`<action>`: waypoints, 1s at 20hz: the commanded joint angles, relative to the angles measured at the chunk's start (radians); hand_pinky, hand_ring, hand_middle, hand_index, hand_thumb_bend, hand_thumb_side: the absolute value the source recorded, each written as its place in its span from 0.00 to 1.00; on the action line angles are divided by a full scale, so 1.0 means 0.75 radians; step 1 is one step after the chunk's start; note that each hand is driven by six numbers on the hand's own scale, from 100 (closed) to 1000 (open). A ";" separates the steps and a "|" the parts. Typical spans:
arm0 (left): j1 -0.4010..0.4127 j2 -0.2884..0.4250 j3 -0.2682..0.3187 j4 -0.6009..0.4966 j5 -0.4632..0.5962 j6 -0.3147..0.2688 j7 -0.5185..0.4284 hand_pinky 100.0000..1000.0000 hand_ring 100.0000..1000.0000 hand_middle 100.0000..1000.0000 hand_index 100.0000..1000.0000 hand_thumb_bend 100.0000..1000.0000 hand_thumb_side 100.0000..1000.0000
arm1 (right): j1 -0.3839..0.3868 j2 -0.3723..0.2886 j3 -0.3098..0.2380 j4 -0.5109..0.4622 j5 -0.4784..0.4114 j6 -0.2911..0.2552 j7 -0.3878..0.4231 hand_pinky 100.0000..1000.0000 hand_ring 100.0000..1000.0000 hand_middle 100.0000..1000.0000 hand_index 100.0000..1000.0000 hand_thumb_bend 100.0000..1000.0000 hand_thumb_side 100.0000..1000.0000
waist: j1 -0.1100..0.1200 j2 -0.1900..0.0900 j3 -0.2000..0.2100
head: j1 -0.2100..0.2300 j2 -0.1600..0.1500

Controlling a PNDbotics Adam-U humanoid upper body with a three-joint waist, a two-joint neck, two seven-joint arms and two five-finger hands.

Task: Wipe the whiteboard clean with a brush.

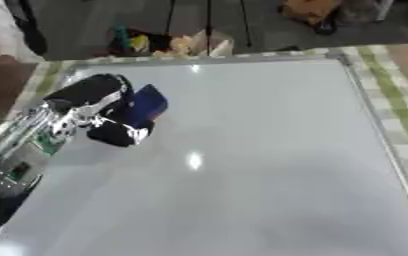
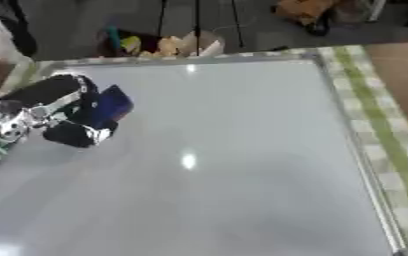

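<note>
The left hand [image 1: 98,112], fingers curled around the blue brush [image 1: 146,106], holds it at the whiteboard's [image 1: 269,165] upper left; the unwiped surface extends right and down the frame.

The left hand [image 1: 98,112] hides most of the blue brush [image 1: 146,106] behind its curled fingers [image 1: 120,134]; motion blur obscures detail.
</note>
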 commanded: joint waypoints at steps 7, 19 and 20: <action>-0.049 0.055 0.127 0.141 0.015 0.031 0.099 0.34 0.44 0.40 0.08 0.08 0.33 | -0.012 -0.004 0.002 -0.021 0.027 -0.006 -0.003 0.72 0.66 0.50 0.76 0.00 0.80 | -0.005 -0.010 -0.007 | 0.041 -0.032; -0.077 0.044 0.214 0.286 0.047 0.052 0.194 0.33 0.43 0.38 0.07 0.05 0.34 | -0.012 0.006 0.009 -0.021 0.043 -0.008 -0.003 0.72 0.66 0.50 0.76 0.00 0.80 | -0.009 0.002 -0.012 | 0.054 -0.046; -0.077 0.043 0.218 0.293 0.049 0.053 0.200 0.32 0.43 0.38 0.07 0.05 0.34 | -0.012 0.006 0.010 -0.021 0.043 -0.008 -0.003 0.72 0.66 0.50 0.76 0.00 0.80 | -0.009 0.002 -0.012 | 0.054 -0.046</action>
